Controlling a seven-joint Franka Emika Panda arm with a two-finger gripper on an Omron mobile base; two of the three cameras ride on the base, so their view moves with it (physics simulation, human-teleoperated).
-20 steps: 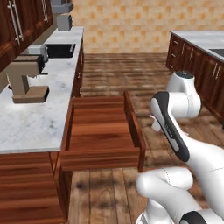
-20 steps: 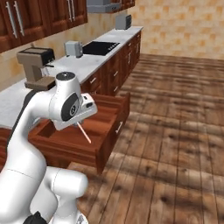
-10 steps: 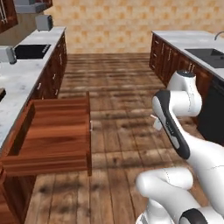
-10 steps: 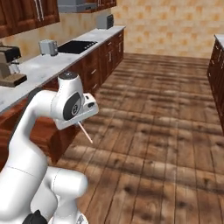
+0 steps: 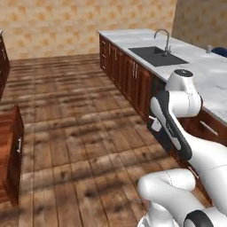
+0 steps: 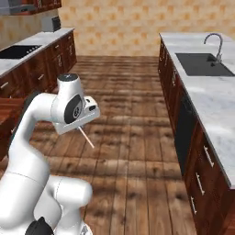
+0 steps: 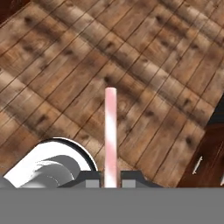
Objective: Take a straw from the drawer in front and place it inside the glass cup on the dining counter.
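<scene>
Wooden plank flooring [image 5: 84,133] runs across the open middle of the kitchen, with a patterned tan wall [image 6: 114,23] closing off the far end. No brand, label or writing can be read anywhere.

On the right stands the dining counter [image 6: 206,98], a marble slab on a dark wood base, carrying a black sink [image 6: 202,64] and a curved chrome tap [image 6: 213,43]. In the left base view a small pale shape [image 5: 208,48] sits far back on that slab beside something dark blue cut off by the frame edge; it is too small and blurred to tell what it is. The drawer [image 5: 11,159] shows at the left edge of the same view, pulled out and cut off by the frame, its inside hidden. A second marble worktop with a black cooktop [image 6: 18,51] lies along the left wall in the right base view.

The arm is folded up over the floor, well apart from both counters, elbow high and hand angled down and outward. The gripper [image 7: 110,178] is clamped on the straw [image 7: 110,131], fingertips [image 7: 92,179] pressing its upper end from either side. The pink-and-white straw juts straight out past the tips, and in the right base view it slants down from the hand above the planks.
</scene>
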